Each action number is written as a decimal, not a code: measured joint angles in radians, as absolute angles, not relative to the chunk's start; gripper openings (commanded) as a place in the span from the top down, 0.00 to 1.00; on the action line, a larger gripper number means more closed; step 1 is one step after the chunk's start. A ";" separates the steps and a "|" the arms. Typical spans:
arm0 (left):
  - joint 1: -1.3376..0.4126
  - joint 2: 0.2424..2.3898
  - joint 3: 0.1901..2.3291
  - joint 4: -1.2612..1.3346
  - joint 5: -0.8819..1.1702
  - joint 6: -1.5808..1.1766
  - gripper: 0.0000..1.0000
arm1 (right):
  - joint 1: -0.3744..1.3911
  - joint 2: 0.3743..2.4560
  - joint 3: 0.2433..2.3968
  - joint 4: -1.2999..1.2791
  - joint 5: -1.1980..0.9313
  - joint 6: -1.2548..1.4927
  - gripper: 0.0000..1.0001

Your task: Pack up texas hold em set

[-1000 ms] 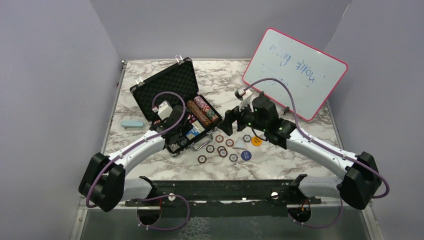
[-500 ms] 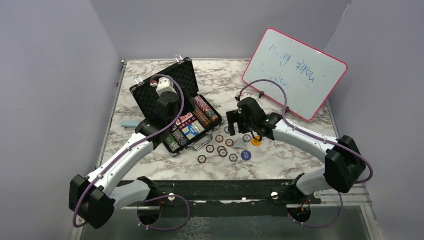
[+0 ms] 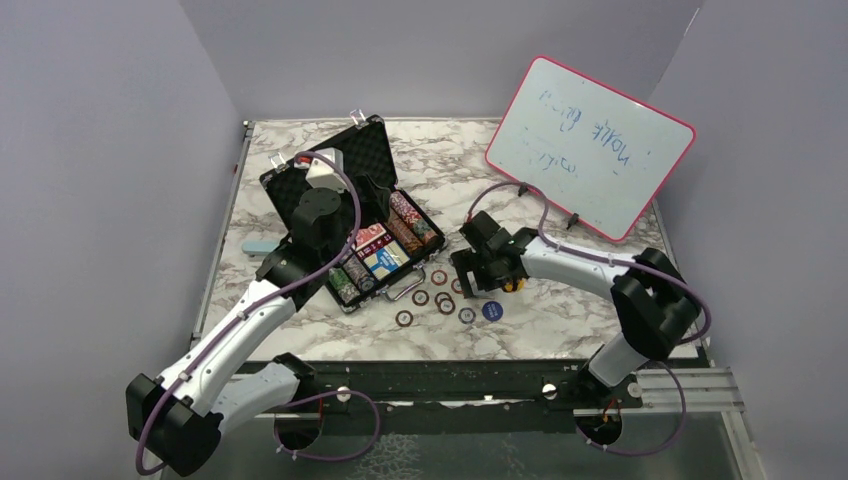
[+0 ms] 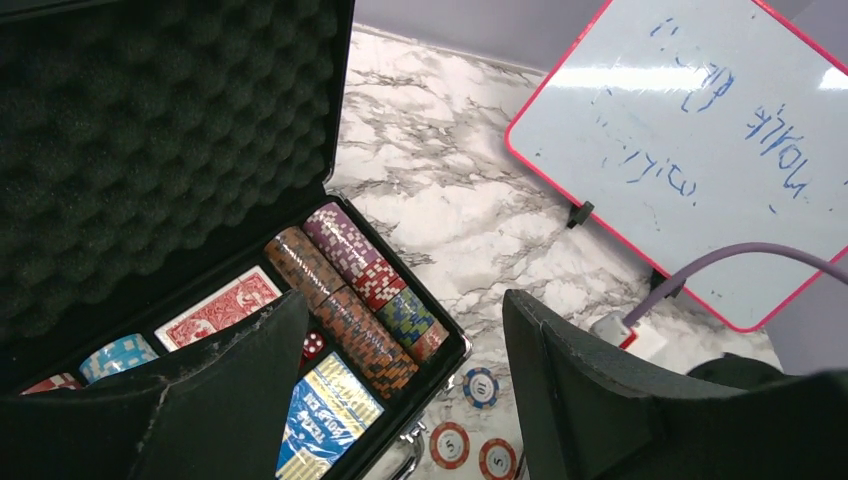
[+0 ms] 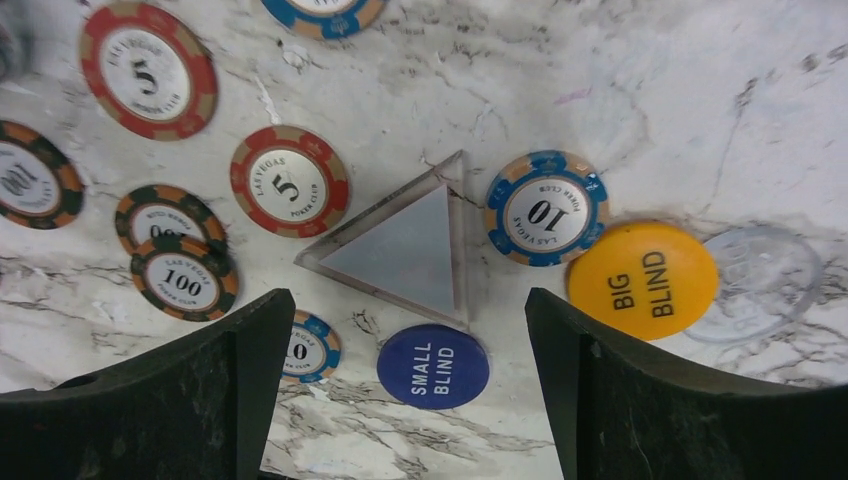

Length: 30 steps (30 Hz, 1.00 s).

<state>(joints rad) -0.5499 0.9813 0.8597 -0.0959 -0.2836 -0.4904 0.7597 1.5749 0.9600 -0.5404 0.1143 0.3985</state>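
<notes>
The black foam-lined briefcase lies open at the left. Inside it are rows of striped chips, a red deck, a blue deck and a red die. My left gripper hangs open and empty above the case's right corner. Loose chips lie on the marble beside the case. My right gripper is open low over them, straddling a clear triangle and the blue SMALL BLIND button. The yellow BIG BLIND button and a blue 10 chip lie just right.
A pink-framed whiteboard leans at the back right. A light-blue oblong object peeks out left of the case, behind my left arm. A clear round disc lies beside the yellow button. Red 5 chips and 100 chips lie left of the triangle.
My left gripper has risen out of the case and opened wider. My right gripper has dropped down and toward the near side, over the loose chips and buttons.
</notes>
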 measured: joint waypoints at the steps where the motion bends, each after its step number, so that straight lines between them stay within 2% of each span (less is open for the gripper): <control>1: -0.550 0.975 0.860 -0.091 -0.282 -0.484 0.26 | 0.764 1.597 0.966 -0.553 0.114 0.406 0.12; 5: -0.549 0.972 0.860 -0.091 -0.278 -0.465 0.26 | 0.787 1.697 1.016 -0.603 0.119 0.430 0.11; 12: -0.549 0.972 0.860 -0.093 -0.276 -0.442 0.26 | 0.805 1.732 1.061 -0.621 0.142 0.467 0.14; 18: -0.549 0.972 0.860 -0.094 -0.275 -0.429 0.26 | 0.806 1.737 1.063 -0.619 0.171 0.492 0.24; 24: -0.549 0.972 0.860 -0.093 -0.275 -0.429 0.26 | 0.806 1.739 1.063 -0.600 0.186 0.499 0.39; 30: -0.549 0.973 0.860 -0.093 -0.276 -0.429 0.26 | 0.806 1.739 1.063 -0.601 0.191 0.498 0.43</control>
